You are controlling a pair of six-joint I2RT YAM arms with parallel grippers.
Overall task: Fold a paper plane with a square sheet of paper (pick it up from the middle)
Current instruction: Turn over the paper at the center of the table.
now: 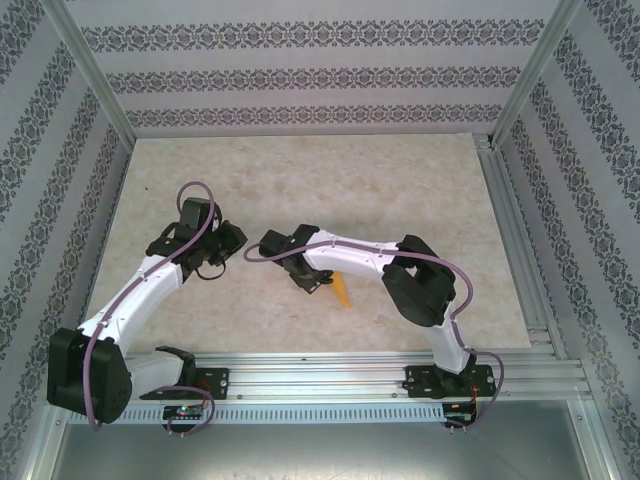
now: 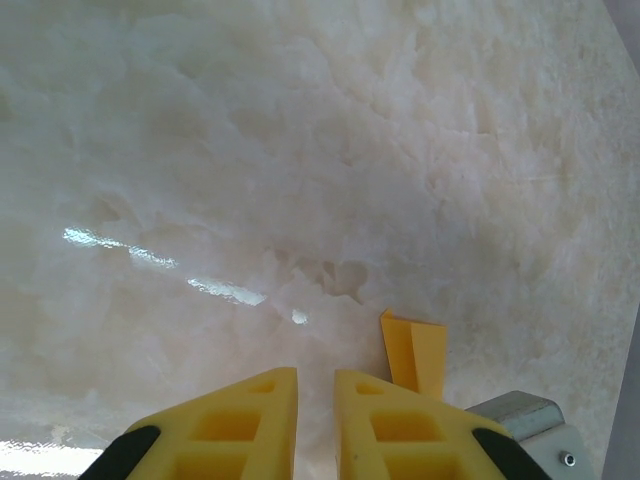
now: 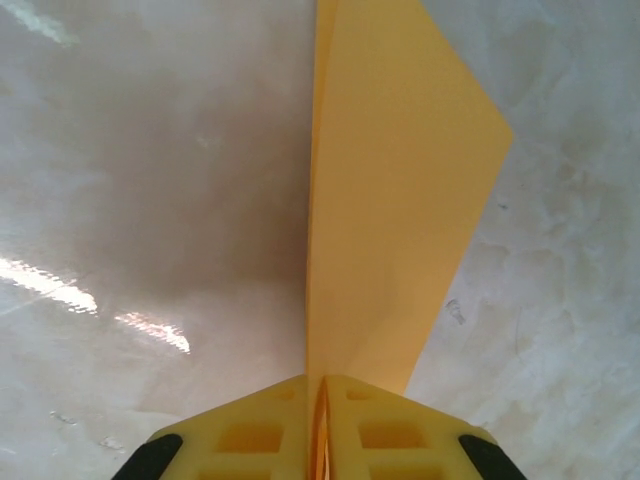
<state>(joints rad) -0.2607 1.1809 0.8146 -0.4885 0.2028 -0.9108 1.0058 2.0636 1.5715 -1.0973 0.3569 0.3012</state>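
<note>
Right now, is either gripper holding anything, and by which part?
The right gripper pinches the folded orange paper along its creased edge. The left gripper holds nothing.

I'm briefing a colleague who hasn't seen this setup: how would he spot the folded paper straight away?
Start at the pale marble-patterned table and follow the right arm to its tool, near the table's middle. The folded orange-yellow paper is pinched between that tool's yellow fingers and sticks out beyond them. Nothing else in the scene is orange.
</note>
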